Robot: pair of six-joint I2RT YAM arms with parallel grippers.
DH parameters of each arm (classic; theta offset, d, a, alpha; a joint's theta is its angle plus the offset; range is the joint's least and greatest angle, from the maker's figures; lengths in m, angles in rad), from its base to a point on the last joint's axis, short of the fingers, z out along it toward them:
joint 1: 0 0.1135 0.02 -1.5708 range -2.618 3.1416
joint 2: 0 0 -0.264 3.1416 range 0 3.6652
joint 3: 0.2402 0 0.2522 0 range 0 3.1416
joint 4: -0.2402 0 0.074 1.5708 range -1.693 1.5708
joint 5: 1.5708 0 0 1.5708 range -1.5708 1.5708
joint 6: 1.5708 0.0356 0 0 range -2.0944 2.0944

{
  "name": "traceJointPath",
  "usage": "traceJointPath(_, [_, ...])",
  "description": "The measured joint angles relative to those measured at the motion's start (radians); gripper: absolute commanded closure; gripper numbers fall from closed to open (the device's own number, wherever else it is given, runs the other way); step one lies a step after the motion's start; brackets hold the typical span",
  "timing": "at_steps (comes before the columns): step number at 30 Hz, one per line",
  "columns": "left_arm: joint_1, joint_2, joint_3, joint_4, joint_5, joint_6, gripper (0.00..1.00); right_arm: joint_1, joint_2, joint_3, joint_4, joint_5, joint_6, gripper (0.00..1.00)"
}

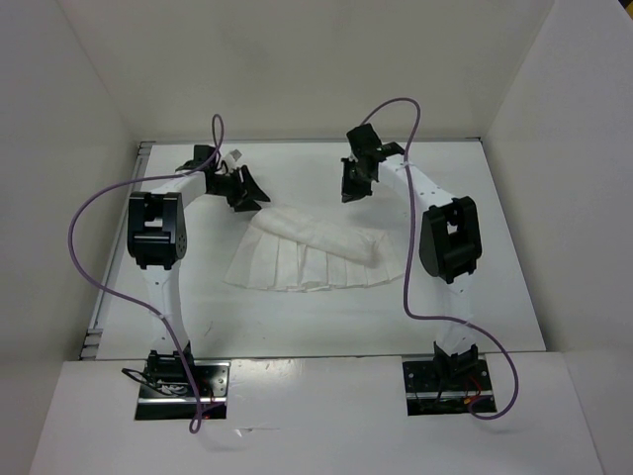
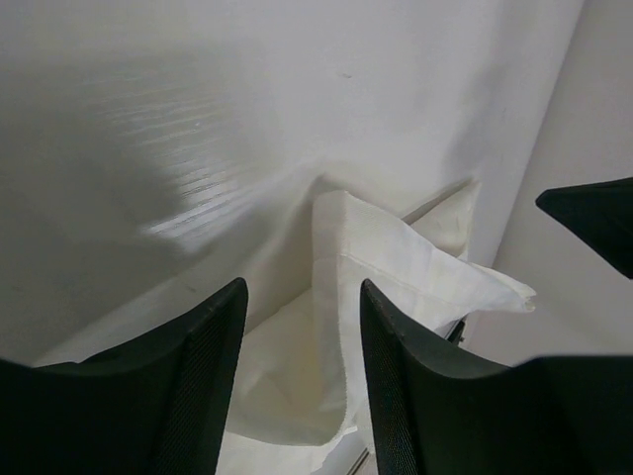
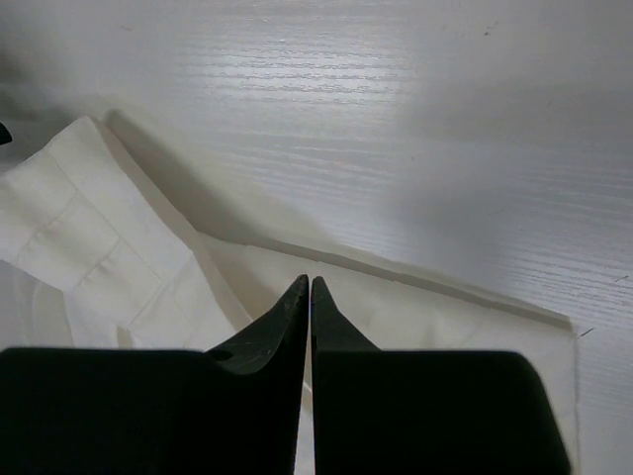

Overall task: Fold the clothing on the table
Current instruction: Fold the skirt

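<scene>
Clothing (image 1: 309, 259) lies near the middle of the table (image 1: 485, 297), between the two arms, with its pleats fanning toward the near edge. We note the far edge turned over onto itself as a thick band that runs from the far left corner down to the right side.

Left gripper (image 1: 245, 188) is at the garment's far left corner. In its wrist view we see the fingers (image 2: 188, 386) standing apart, with the folded cloth showing below through the gap.

Right gripper (image 1: 354, 183) is over the table just beyond the garment's far right part. Its wrist view shows the fingertips (image 3: 297, 307) pressed together, and the fabric lies below them, not pinched.
</scene>
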Motion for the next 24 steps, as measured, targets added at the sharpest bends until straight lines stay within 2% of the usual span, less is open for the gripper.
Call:
traceJointPath(9, [-0.01,0.0,0.0,0.019,0.058,-0.02,0.43,0.01,0.012,0.006,-0.01,0.018,-0.003,0.93])
traceJointPath(13, [-0.026,0.007,0.0,0.013,0.064,-0.018,0.46,0.01,0.012,0.015,-0.015,0.022,-0.005,0.93])
traceJointPath(14, [-0.03,0.012,0.0,0.013,0.066,-0.018,0.48,0.01,0.012,0.018,-0.015,0.023,-0.006,0.93])
traceJointPath(19, [-0.058,0.048,0.008,0.003,0.076,-0.017,0.77,0.01,0.012,0.023,-0.016,0.027,-0.008,0.93])
traceJointPath(24, [-0.084,0.048,0.024,-0.003,0.103,-0.023,0.79,0.01,0.012,0.023,-0.016,0.027,-0.017,0.93])
